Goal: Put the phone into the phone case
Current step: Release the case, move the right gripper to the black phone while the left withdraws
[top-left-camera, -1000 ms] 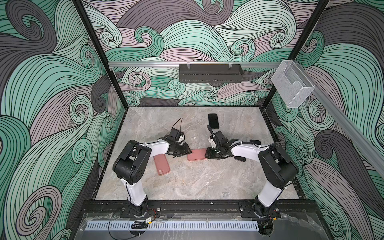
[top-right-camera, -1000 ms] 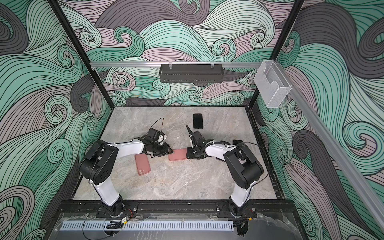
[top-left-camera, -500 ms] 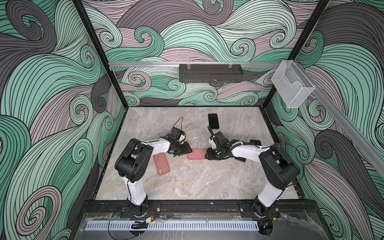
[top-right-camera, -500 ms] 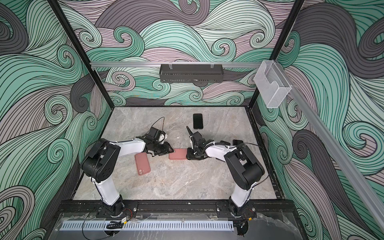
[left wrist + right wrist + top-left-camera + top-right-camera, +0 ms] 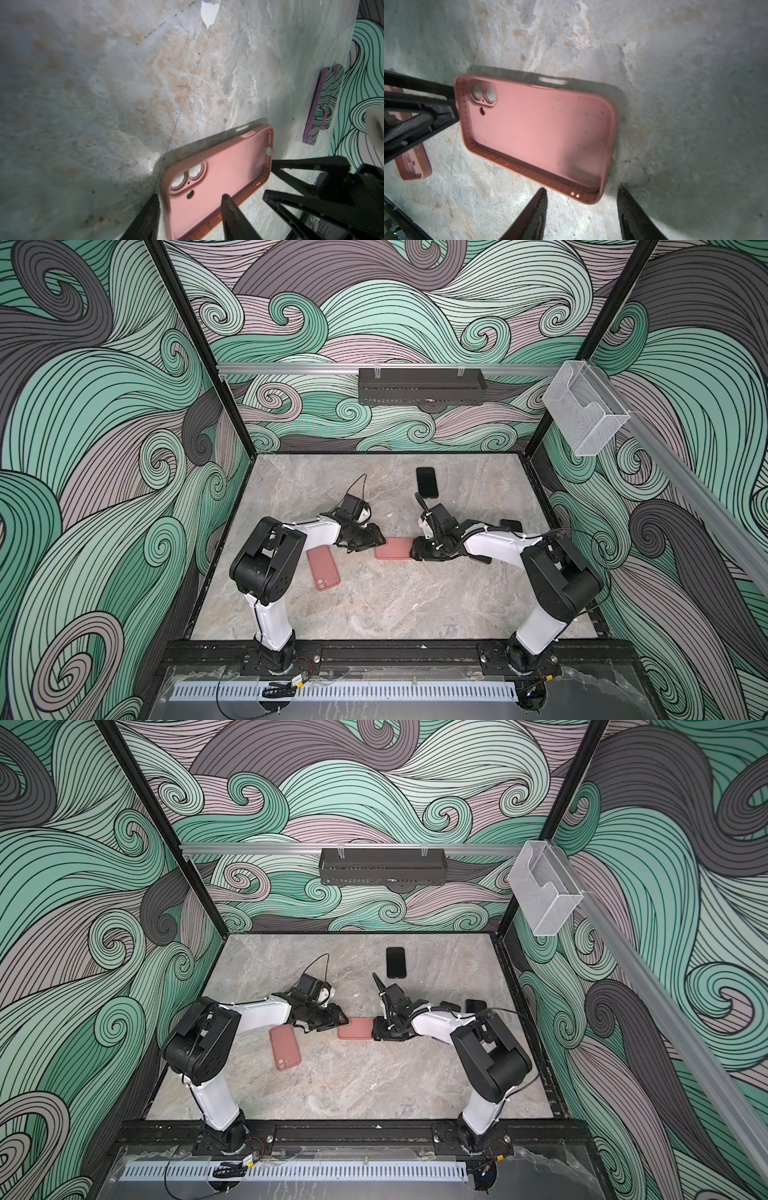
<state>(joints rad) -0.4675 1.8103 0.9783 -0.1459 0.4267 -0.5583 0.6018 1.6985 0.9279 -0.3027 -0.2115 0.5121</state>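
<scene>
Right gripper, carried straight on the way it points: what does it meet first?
The empty pink case: its near end seems to sit just between the open jaws of the right gripper. The left gripper is at its far end.

Both top views look steeply down from high above the front onto the whole table (image 5: 374,605), almost identically. Each wrist camera sits low and close over the case (image 5: 218,176), facing it from opposite ends.

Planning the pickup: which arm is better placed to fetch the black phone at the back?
Right, I'd judge. The black phone lies just beyond the right gripper, on that arm's side; the left gripper sits farther off, across the empty case.
</scene>
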